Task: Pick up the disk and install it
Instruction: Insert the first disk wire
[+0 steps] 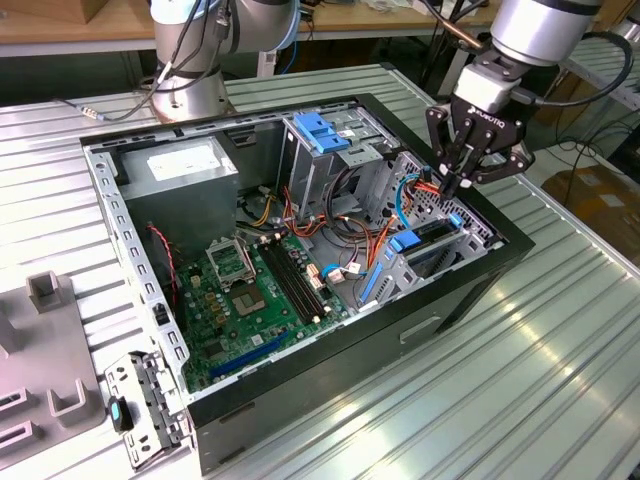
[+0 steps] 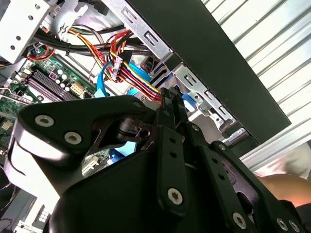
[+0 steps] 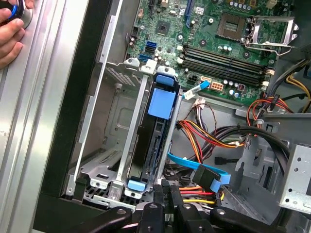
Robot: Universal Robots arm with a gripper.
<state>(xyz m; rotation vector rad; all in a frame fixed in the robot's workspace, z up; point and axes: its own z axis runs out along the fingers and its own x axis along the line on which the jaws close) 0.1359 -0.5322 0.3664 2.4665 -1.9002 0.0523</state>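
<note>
We are looking at a ribbed metal tabletop [image 1: 560, 330] that is catching bright streaks of overhead light — its slats are running lengthwise. Behind it a wooden workbench [image 1: 90, 25] is spanning the back, with dark space lying underneath. At the exterior view's right, a brown cardboard box [image 1: 600, 190] is sitting on the floor.

A: The table [image 1: 560, 330] around the case [image 1: 470, 290] is ribbed bare metal, pretty shiny.
B: Yep, and the case wall is matt black. Inside it, the disk [image 3: 156, 121] has glossy blue plastic rails, and the cage [image 3: 109, 145] beside it is dull grey metal.
</note>
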